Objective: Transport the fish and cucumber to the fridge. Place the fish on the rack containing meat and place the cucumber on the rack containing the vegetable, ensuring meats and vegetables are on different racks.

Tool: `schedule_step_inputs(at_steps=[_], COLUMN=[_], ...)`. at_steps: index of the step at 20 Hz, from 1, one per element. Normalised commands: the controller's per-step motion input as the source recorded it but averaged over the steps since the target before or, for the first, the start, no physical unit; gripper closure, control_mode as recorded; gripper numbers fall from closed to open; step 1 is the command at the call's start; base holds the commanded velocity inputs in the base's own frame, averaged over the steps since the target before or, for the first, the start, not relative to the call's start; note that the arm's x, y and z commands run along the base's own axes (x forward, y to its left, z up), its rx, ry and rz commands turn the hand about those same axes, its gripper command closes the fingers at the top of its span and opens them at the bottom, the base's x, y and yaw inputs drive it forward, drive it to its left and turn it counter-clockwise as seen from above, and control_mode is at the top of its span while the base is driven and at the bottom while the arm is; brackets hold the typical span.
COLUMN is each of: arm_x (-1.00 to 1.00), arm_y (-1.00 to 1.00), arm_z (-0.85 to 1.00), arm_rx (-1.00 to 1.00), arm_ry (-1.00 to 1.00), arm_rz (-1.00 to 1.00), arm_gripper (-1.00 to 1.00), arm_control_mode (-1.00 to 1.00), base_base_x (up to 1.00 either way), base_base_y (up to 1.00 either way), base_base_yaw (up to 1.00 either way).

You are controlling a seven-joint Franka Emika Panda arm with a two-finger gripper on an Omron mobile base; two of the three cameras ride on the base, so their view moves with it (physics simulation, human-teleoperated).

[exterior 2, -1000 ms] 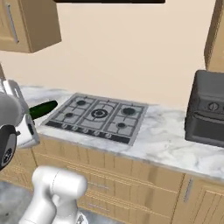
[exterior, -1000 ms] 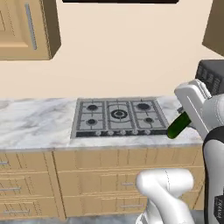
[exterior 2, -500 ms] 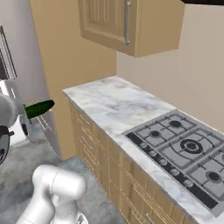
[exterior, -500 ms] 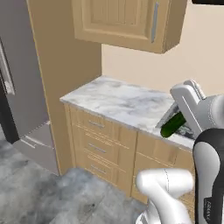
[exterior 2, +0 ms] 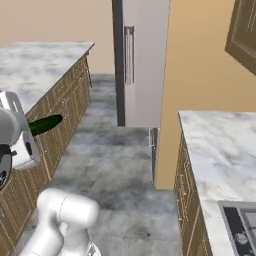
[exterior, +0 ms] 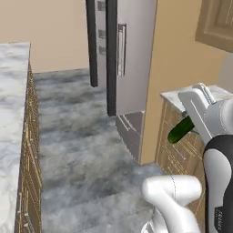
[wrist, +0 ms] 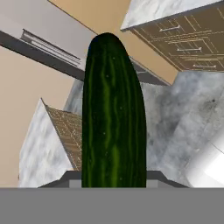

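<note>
From the left base camera, the gripper [exterior: 190, 124] is clutching the cucumber [exterior: 180, 129], well short of the fridge [exterior: 119, 50]. From the right base camera, the cucumber [exterior 2: 45, 124] is sticking out toward that fridge [exterior 2: 135, 55], doors standing open. The hand camera is looking along the cucumber [wrist: 113, 118].

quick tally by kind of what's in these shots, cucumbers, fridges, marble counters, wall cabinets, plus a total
cucumber, held in the shut gripper: 1
fridge, doors open: 1
marble counter: 2, one on the left and one on the right
wall cabinet: 1
total: 5
</note>
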Motion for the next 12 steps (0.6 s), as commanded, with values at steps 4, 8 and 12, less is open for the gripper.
schedule_step_inputs(at_steps=[4, 8, 12], arm_x=[0.00, 0.00, 0.00], arm_y=[0.00, 0.00, 0.00], arm_z=[0.00, 0.00, 0.00], arm_rx=[0.00, 0.00, 0.00], arm_ry=[0.00, 0.00, 0.00], arm_rz=[0.00, 0.00, 0.00], arm_gripper=[1.00, 1.00, 1.00], arm_control_mode=[1.00, 1.00, 1.00], base_base_x=[0.86, 1.00, 1.00], base_base_y=[0.00, 0.10, 0.61], base_base_yaw=[0.83, 0.16, -0.06])
